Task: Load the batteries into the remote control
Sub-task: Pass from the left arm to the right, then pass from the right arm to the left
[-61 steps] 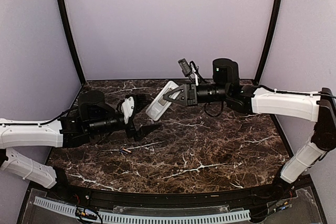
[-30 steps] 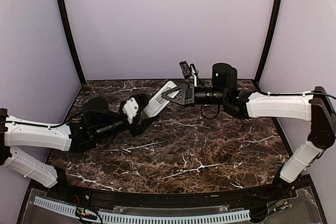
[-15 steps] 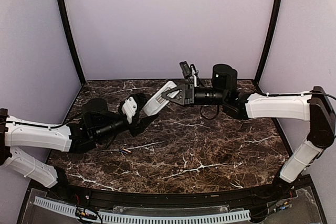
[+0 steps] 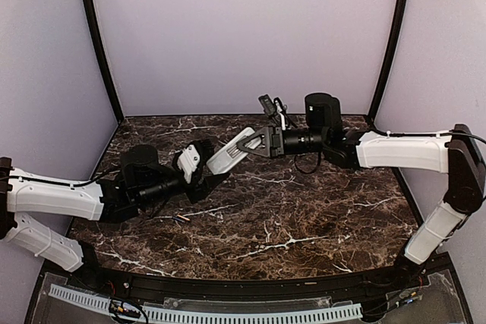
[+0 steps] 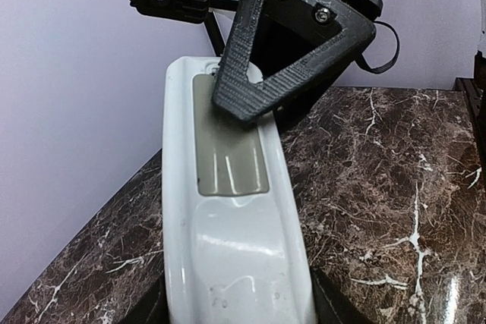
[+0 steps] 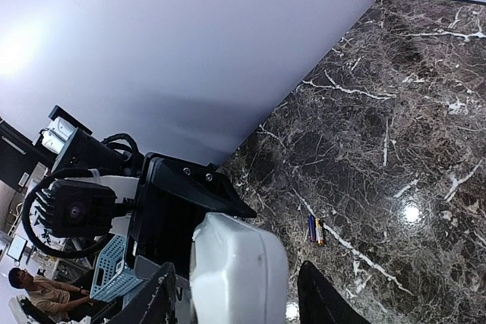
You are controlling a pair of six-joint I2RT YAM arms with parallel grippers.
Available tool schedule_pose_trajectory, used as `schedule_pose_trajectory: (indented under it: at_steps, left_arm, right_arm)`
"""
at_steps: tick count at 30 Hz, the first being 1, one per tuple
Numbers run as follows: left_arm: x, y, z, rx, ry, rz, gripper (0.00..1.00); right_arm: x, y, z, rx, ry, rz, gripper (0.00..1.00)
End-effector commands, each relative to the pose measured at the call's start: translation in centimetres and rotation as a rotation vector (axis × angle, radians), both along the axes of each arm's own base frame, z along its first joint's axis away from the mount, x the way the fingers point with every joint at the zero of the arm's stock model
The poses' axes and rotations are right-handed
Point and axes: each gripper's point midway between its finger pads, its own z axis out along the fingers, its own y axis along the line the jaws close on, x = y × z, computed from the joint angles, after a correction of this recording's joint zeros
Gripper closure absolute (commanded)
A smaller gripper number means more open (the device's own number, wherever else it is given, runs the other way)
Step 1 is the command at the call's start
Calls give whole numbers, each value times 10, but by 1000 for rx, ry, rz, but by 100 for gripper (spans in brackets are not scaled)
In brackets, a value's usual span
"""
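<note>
**A:** Where does it stand? The remote [image 4: 228,155] is up off the table [image 4: 319,218], slanting between the two arms with its front turned up.

**B:** The right gripper [image 4: 244,144] is part open around the upper end. In the left wrist view one of its fingers [image 5: 292,43] is over the screen on the front of the remote [image 5: 228,218]. The left gripper [image 4: 205,166] has the lower end, fingers closed against both sides as far as its own camera shows.

**A:** So both grippers are at the remote. And the batteries [image 4: 181,219]?

**B:** Down on the table, lying side by side, near the left arm and well apart from the remote. The right wrist view shows the pair [image 6: 315,230] lying there, with no gripper near them.

**A:** Then nothing is loaded.

**B:** Nothing. And look at the grey panel [image 5: 230,149]: it is the screen on the front of the remote, so the bay is out of view.

**A:** Early days, then.

**B:** Very. Each battery has to be picked up and seated, and both grippers are still at the remote.
</note>
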Motion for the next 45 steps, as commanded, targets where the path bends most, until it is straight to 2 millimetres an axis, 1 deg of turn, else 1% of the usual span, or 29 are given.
schedule_pose_trajectory:
  at_steps: [1,3,5,6,9,10,14,17,18,19,20,21,22,23,24,25,26,28,31,32,33,36,38,41,42,43,44,45]
  left_arm:
    - [-5,3,4,-17,0,-10,100]
    - [-5,2,3,-3,-8,-13,100]
    - [-5,1,1,2,-13,-15,100]
    - [-4,1,1,-4,-12,-13,100]
    - [-5,0,3,-14,-12,-15,100]
    - [-4,0,3,-13,-10,-14,100]
    - [-4,-1,1,-13,-7,-18,100]
    - [-6,-2,5,-45,18,-28,100]
    - [-9,-3,7,-54,29,-39,96]
    - [-15,-7,6,-59,65,-77,91]
    - [-18,-9,8,-63,85,-98,70]
    - [-27,-14,7,-71,142,-147,60]
    - [-35,-17,12,-85,169,-199,44]
    - [-40,-18,10,-101,233,-213,39]
    - [-47,-19,12,-119,270,-256,33]
    - [-46,-16,12,-150,331,-254,32]
    - [-53,-17,12,-160,364,-295,31]
    - [-53,-14,14,-176,410,-318,32]
    - [-62,-17,19,-176,424,-375,38]
    - [-64,-19,23,-175,428,-397,41]
    - [-64,-21,22,-170,435,-402,44]
    - [-60,-24,26,-181,436,-397,50]
    - [-61,-26,28,-185,433,-409,51]
    - [-62,-31,31,-177,434,-436,49]
    - [-61,-33,28,-169,439,-435,48]
    - [-60,-34,31,-170,435,-435,49]
    - [-59,-35,28,-162,437,-432,51]
    - [-58,-35,29,-162,433,-428,59]
  right_arm:
    - [-4,3,7,12,-32,71,49]
    - [-7,5,10,27,-30,92,53]
    - [-8,8,10,34,-22,111,62]
    - [-8,9,10,37,-18,121,65]
    - [-13,14,7,40,-4,152,66]
    - [-14,14,5,38,-1,155,69]
    - [-17,14,7,41,-6,165,90]
    - [-22,12,13,43,-32,193,97]
    - [-24,11,14,39,-46,205,99]
    - [-26,11,16,36,-77,223,100]
    - [-28,9,16,21,-86,236,100]
    - [-32,7,17,10,-111,256,100]
    - [-35,6,19,0,-142,279,100]
    - [-40,3,20,-8,-171,306,100]
    - [-46,0,22,-18,-201,337,100]
    - [-51,-3,23,-27,-225,365,100]
    - [-57,-7,24,-34,-256,395,100]
    - [-68,-14,31,-29,-312,446,100]
    - [-78,-21,42,-7,-384,477,100]
    - [-79,-22,44,-2,-402,480,100]
    - [-80,-22,46,1,-415,484,100]
    - [-78,-21,47,-15,-447,472,100]
    - [-77,-21,45,-29,-462,461,100]
    - [-76,-18,44,-40,-477,460,100]
    - [-77,-17,44,-42,-479,464,100]
    - [-78,-15,44,-42,-484,469,100]
    - [-78,-14,45,-42,-488,470,100]
    - [-79,-13,46,-39,-492,473,100]
